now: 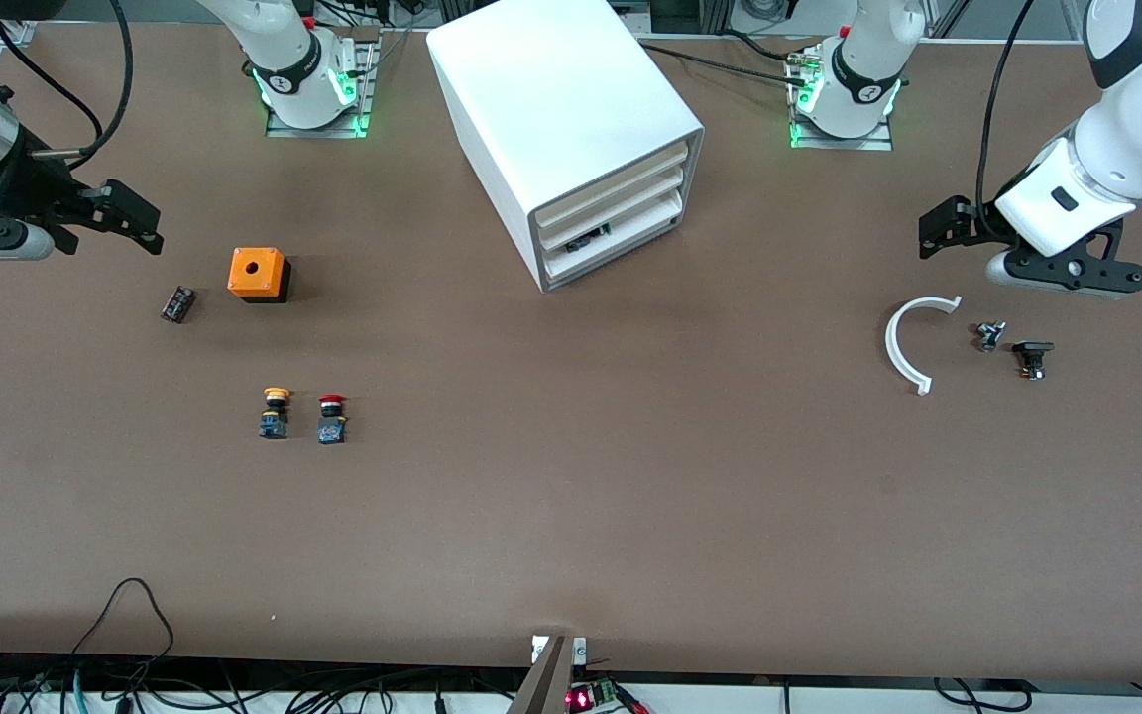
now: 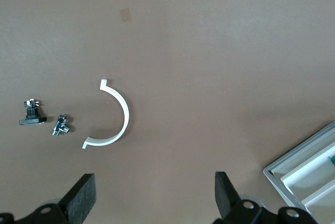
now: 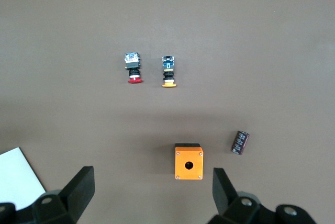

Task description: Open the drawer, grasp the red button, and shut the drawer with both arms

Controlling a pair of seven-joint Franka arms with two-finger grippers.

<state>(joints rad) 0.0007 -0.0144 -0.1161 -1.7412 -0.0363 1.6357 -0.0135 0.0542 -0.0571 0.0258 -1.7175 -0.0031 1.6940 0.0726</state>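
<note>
The white cabinet (image 1: 561,119) stands at the middle of the table near the robots' bases. Its three cream-fronted drawers (image 1: 621,203) all look pushed in; its corner also shows in the left wrist view (image 2: 309,174). The red-capped button (image 1: 332,416) lies on the table beside the yellow-capped button (image 1: 276,412), nearer the front camera than the orange cube (image 1: 259,274). In the right wrist view the red-capped button (image 3: 134,68) lies apart from the fingers. My right gripper (image 1: 133,222) (image 3: 152,192) is open and empty, hovering near the orange cube (image 3: 188,162). My left gripper (image 1: 940,230) (image 2: 154,195) is open and empty above a white half ring (image 2: 112,116).
A small dark cylinder (image 1: 177,303) lies beside the orange cube. The white half ring (image 1: 913,342), a small metal part (image 1: 989,335) and a black part (image 1: 1032,357) lie toward the left arm's end. Something dark and green (image 1: 591,238) shows between the lower drawers.
</note>
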